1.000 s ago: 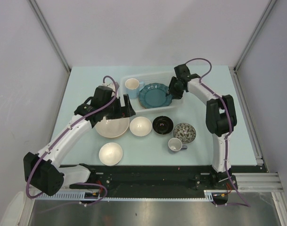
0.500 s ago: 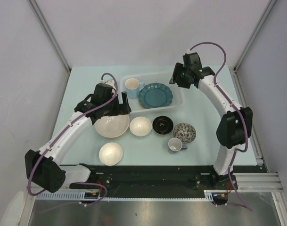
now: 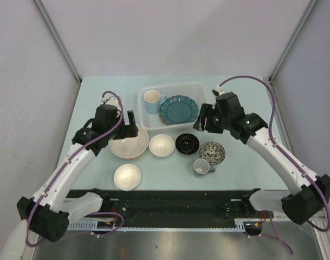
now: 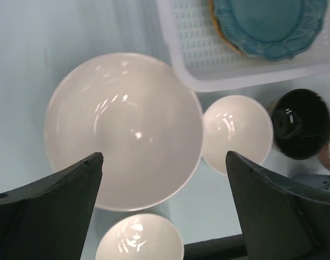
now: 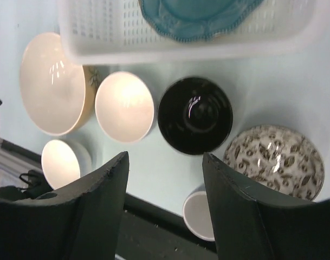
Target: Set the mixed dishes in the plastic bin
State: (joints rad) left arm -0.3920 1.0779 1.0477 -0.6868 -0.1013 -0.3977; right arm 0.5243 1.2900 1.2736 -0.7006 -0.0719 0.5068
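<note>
The plastic bin [image 3: 173, 86] holds a teal scalloped plate [image 3: 178, 109] and a light blue mug [image 3: 151, 98]; an orange-tan edge [image 4: 220, 31] shows under the teal plate. In front of the bin stand a large white bowl [image 3: 129, 144], a medium white bowl [image 3: 161, 145], a black bowl [image 3: 187, 143], a speckled bowl [image 3: 212, 152], a mug [image 3: 201, 167] and a small white bowl [image 3: 127, 176]. My left gripper [image 4: 163, 157] is open and empty above the large white bowl [image 4: 124, 130]. My right gripper [image 5: 165, 157] is open and empty, high above the black bowl [image 5: 195, 115].
The bin [image 5: 154, 32] lies at the back middle of the pale blue table. The black base rail [image 3: 175, 197] runs along the near edge in front of the small bowl and the mug [image 5: 200, 216]. Grey walls enclose the table on three sides.
My right gripper has moved from over the bin's right end toward the near side, to above the black bowl. My left gripper has drawn back from the bin's left corner to over the large white bowl.
</note>
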